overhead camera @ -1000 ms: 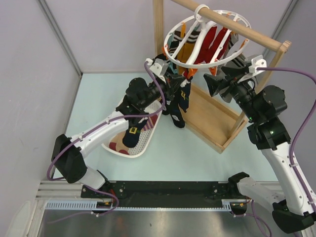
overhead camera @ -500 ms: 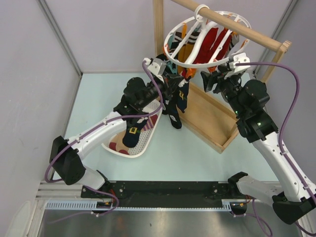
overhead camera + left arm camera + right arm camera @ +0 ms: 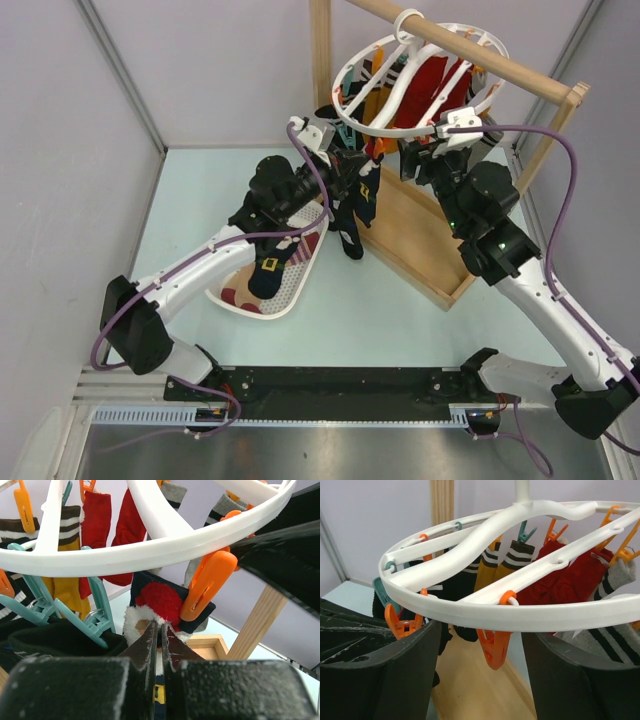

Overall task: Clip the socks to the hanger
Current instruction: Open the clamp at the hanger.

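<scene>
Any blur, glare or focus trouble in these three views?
Top external: evenly lit and sharp, dull glare only on the metal strip at the bottom. Left wrist: the hanger ring is crisp; the left gripper, pinching a sock close to the lens, is soft, and a dark shape at right looks streaked. Right wrist: ring in focus; the right gripper is dark and underlit.

White plastic drying hanger (image 3: 520,615); orange clips (image 3: 207,585) and teal clips (image 3: 97,612) hang from its ring; a navy sock (image 3: 156,600) has a red pom-pom and fluffy white trim; red socks (image 3: 570,582); a mustard-yellow sock (image 3: 487,575) with a black-and-white striped cuff; a grey sock (image 3: 615,575) with black stripes; pale wooden rail (image 3: 480,55); white basket (image 3: 303,283) holding a dark buckle-patterned sock (image 3: 268,268), its buckle yellow; pale mint tabletop (image 3: 380,310); purple cables (image 3: 565,170).
</scene>
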Motion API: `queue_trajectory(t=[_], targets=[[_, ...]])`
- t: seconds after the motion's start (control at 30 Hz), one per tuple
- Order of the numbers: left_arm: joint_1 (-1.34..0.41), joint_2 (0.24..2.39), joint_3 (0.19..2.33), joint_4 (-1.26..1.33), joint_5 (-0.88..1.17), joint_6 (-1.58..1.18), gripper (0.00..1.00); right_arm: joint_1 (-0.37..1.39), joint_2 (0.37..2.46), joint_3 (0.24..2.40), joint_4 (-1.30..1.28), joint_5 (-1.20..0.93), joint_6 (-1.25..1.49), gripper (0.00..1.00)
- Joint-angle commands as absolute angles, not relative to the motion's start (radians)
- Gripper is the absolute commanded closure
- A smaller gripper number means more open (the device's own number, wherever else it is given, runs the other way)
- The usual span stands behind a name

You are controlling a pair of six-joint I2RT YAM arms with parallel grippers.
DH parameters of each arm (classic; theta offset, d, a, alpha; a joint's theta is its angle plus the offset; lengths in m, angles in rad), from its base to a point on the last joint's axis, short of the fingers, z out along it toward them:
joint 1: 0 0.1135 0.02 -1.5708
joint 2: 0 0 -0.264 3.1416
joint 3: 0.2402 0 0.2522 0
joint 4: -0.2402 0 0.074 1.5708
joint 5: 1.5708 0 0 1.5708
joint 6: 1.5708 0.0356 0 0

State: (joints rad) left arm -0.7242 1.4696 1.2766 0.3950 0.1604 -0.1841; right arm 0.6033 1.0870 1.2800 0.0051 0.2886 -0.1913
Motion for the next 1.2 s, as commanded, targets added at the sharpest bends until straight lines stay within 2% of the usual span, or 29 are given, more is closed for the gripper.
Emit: queue_trajectory(t=[0.0, 0.17, 0.6, 0.67, 0.9, 1.17], targets=[[-0.719, 1.425, 1.284, 0.419, 0.167, -0.206, 0.92, 0.653, 1.114, 1.285, 0.090, 0.451, -0.287, 0.27], [-0.719, 1.417, 1.282, 0.417, 0.167, -0.206, 0.92, 0.686, 1.140, 1.285, 0.112, 0.528, -0.321, 0.25], [-0.718, 1.425, 1.287, 0.410, 0.164, -0.199, 0.92, 0.727, 1.178, 1.287, 0.241, 0.672, -0.426, 0.38], [-0.719, 1.427, 1.289, 0.405, 0.161, -0.196, 0.92, 0.732, 1.181, 1.287, 0.250, 0.676, -0.431, 0.43], [-0.718, 1.425, 1.287, 0.387, 0.144, -0.178, 0.92, 0.738, 1.167, 1.289, 0.227, 0.666, -0.411, 0.68], [-0.712, 1.420, 1.279, 0.380, 0.140, -0.169, 0.91, 0.715, 1.129, 1.318, 0.103, 0.546, -0.257, 0.87]])
